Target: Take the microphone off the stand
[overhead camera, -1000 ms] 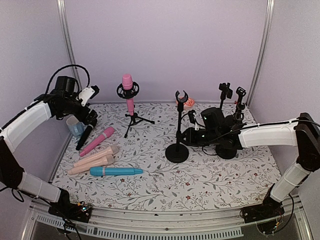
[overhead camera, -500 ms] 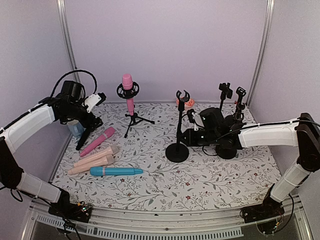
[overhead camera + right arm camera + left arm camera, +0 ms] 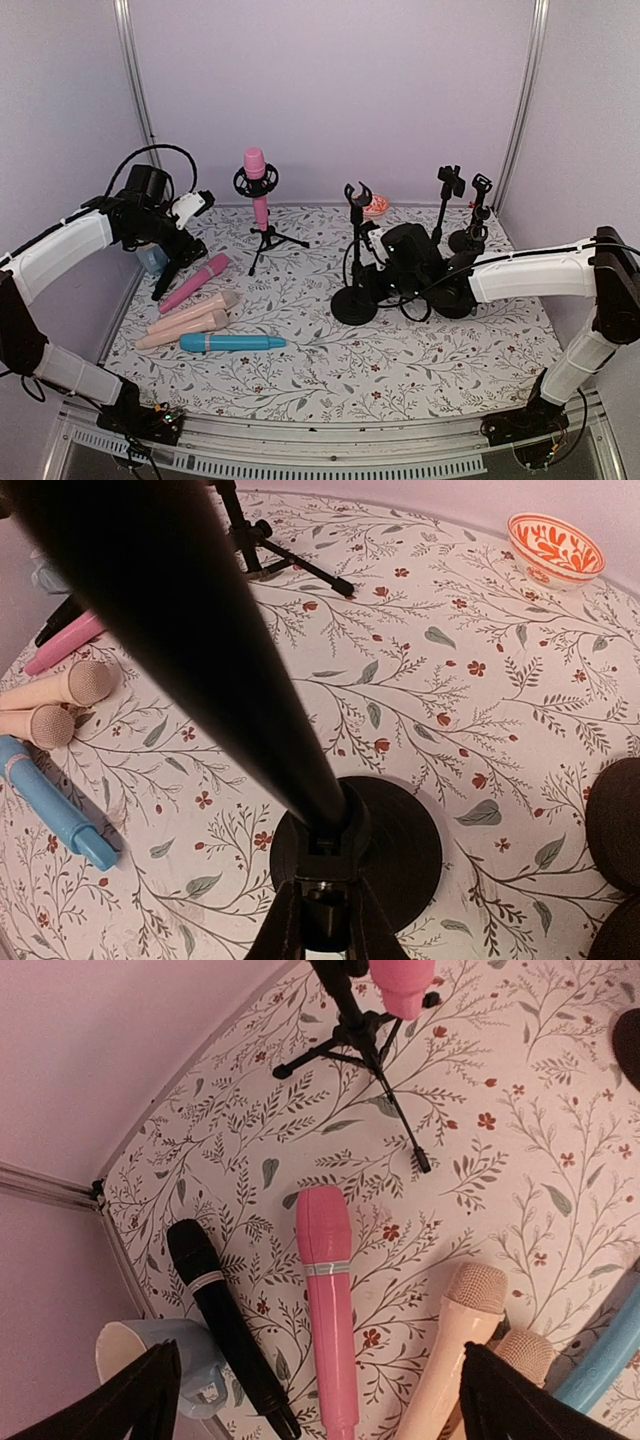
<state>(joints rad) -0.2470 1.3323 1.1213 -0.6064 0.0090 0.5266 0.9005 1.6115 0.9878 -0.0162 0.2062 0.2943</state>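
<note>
The right gripper [image 3: 322,925] pinches the pole of the black stand [image 3: 356,250]. The left gripper [image 3: 180,252], wide open and empty, should lift the pink microphone [image 3: 259,208], left of that stand, straight up.

Six microphones are sitting on the tabletop [image 3: 420,365]: five are lying flat (black microphone [image 3: 165,283], pink microphone [image 3: 195,282], two peach microphones [image 3: 195,312] [image 3: 185,328], blue microphone [image 3: 232,343]) and one upright pink microphone [image 3: 257,185] is resting in the one tripod stand [image 3: 268,240]. Four round-base stands [image 3: 354,305] [image 3: 450,180] [image 3: 481,187] are standing there too, plus one bowl [image 3: 378,207] and one cup [image 3: 152,258].
</note>
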